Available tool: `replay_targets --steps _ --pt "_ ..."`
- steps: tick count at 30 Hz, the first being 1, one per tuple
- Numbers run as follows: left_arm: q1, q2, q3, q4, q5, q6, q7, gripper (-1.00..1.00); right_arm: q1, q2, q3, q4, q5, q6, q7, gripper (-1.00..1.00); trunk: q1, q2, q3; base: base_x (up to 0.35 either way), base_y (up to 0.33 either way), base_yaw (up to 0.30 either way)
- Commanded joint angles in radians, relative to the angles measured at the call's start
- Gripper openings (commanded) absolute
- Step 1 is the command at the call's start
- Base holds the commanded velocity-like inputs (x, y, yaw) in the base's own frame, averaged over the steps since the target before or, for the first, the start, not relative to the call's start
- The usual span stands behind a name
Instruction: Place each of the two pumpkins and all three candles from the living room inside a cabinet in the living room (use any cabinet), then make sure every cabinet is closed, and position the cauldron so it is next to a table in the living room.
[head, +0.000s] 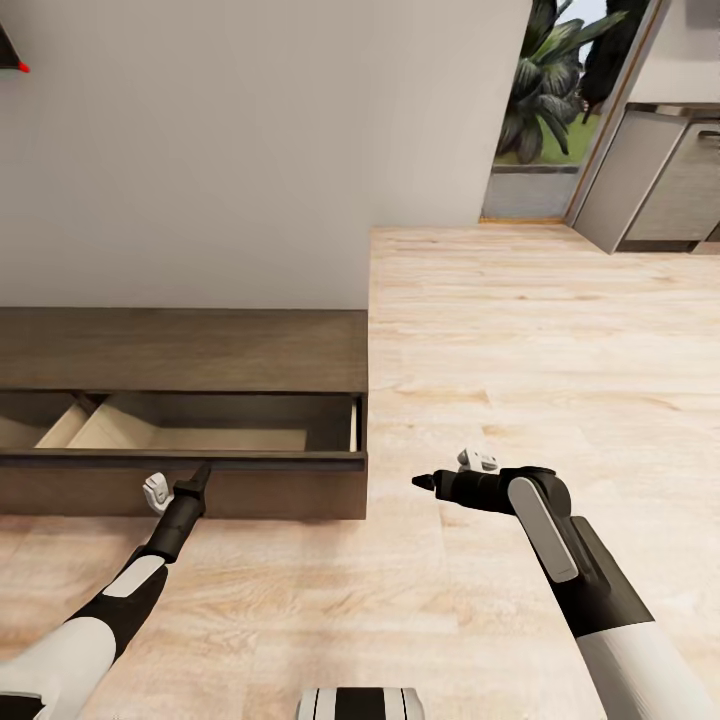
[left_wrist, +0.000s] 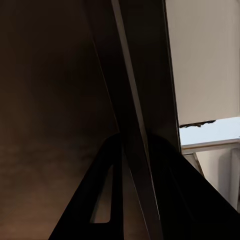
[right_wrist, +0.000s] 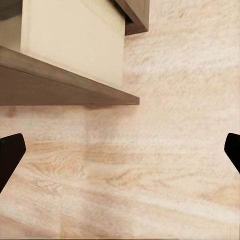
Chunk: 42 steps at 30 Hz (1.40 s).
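Observation:
The long low dark-brown cabinet (head: 180, 350) stands against the white wall at the left. Its right drawer (head: 230, 428) is pulled out, and the pale wood inside that I can see holds nothing. My left gripper (head: 203, 476) sits at the top edge of the drawer front (head: 120, 461). In the left wrist view its fingers (left_wrist: 102, 200) straddle that thin edge (left_wrist: 135, 150), closed on it. My right gripper (head: 422, 482) hovers open over the floor just right of the cabinet's corner, with nothing between its fingertips (right_wrist: 10, 155). The drawer's pale side (right_wrist: 75, 40) shows ahead of it. Pumpkins, candles, cauldron and table are out of view.
Light wood floor (head: 520, 380) stretches open to the right and toward me. At the back right is a glass door with plants (head: 550, 90) behind it. Grey kitchen units (head: 660, 180) stand at the far right. My base (head: 360, 704) shows at the bottom edge.

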Motion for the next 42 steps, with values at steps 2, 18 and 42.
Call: replay_targets --steps 2,18,42 --pt "0.001 0.001 -0.012 0.008 0.006 0.004 0.0 -1.0 -0.001 -0.001 0.002 -0.001 -0.01 0.002 -0.01 1.0 0.0 0.0 -0.001 -0.15 0.0 0.0" --pt "0.001 0.001 -0.012 0.007 0.006 0.004 0.0 -1.0 -0.001 -0.001 0.002 -0.001 -0.01 0.002 -0.01 1.0 0.0 0.0 -0.001 -0.061 0.0 0.0" --pt "0.0 0.001 -0.012 0.007 0.006 0.004 0.0 -1.0 -0.001 -0.001 0.002 -0.001 -0.01 0.002 -0.01 1.0 0.0 0.0 -0.001 -0.068 0.0 0.0"
